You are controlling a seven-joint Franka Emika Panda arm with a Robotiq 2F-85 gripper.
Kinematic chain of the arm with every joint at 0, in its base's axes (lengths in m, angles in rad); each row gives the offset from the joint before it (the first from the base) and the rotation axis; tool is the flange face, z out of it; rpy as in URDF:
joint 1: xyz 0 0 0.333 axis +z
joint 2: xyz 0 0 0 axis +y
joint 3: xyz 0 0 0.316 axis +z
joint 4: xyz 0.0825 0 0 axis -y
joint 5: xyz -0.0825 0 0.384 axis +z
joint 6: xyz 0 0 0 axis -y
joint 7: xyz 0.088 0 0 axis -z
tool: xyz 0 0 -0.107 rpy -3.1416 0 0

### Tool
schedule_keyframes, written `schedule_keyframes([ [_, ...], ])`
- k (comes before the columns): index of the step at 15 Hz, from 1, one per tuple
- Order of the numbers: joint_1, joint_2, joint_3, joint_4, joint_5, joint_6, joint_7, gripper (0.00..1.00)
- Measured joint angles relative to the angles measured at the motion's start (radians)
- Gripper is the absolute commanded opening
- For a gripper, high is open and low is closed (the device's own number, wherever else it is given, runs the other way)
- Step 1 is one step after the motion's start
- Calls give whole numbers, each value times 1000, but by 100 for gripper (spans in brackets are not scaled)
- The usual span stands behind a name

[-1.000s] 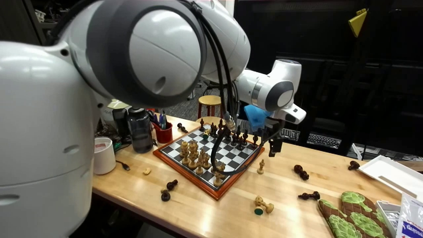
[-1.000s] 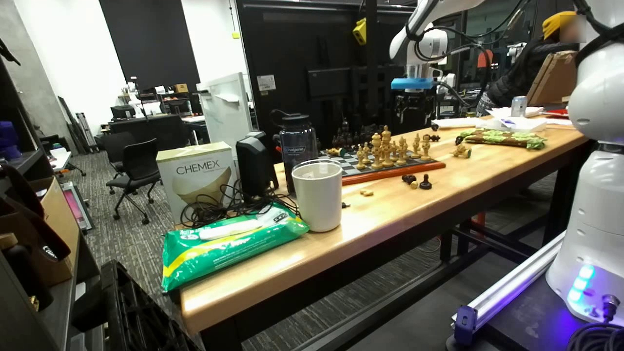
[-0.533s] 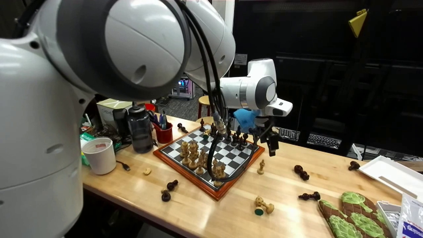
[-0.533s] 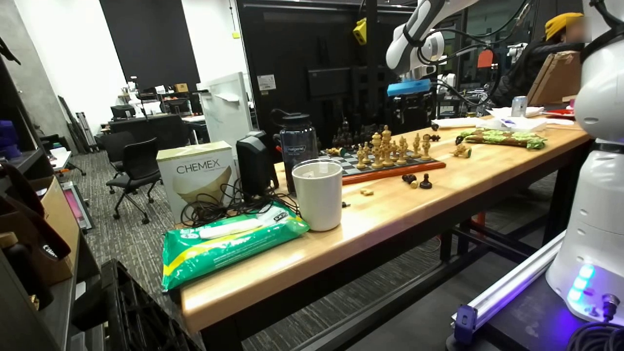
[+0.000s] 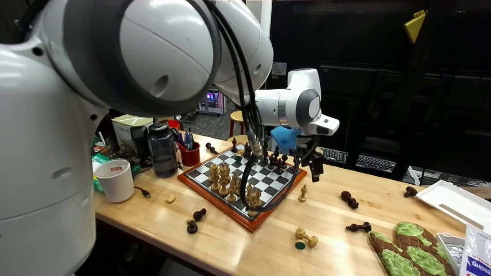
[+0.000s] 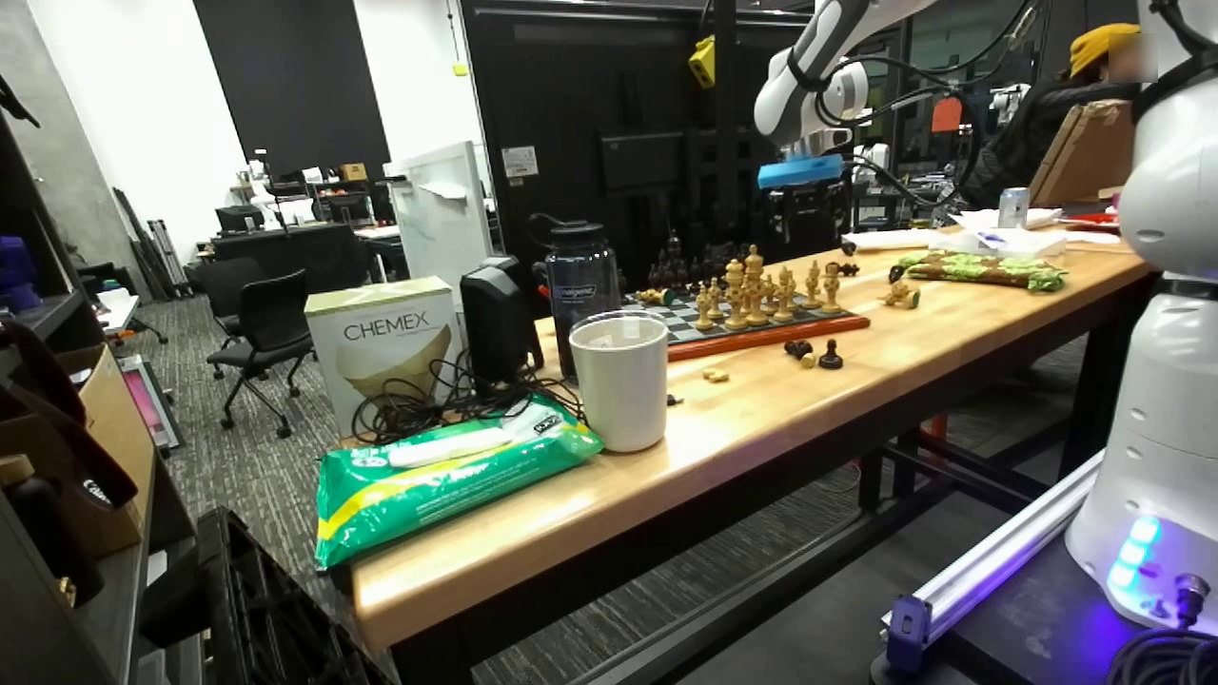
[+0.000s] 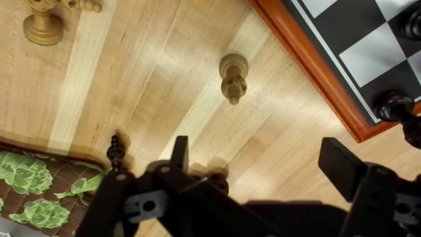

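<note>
a black claw (image 5: pixel 315 170) is hovering over a wooden counter (image 5: pixel 341 251) beside a chessboard (image 5: pixel 200 173), while a pale chess piece (image 5: pixel 302 194) is standing upright nearby.

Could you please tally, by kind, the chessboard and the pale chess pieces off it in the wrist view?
Checkered, wood-framed chessboard: 1
Upright, pale wooden chess piece: 1
Toppled, pale wooden chess pieces: 2 (partly cropped)
Total: 4

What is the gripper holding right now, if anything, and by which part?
Nothing is held: the gripper is open, and the nearest light chess piece stands upright, apart from it.
</note>
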Motion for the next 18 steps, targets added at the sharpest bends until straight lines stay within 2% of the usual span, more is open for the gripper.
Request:
schedule_keyframes([
  [9, -65, 23, 24, 81, 48, -171, -315, 100],
  [14, -96, 52, 39, 118, 134, -192, -508, 100],
  [18, -114, 65, 56, 124, 201, -196, -615, 100],
])
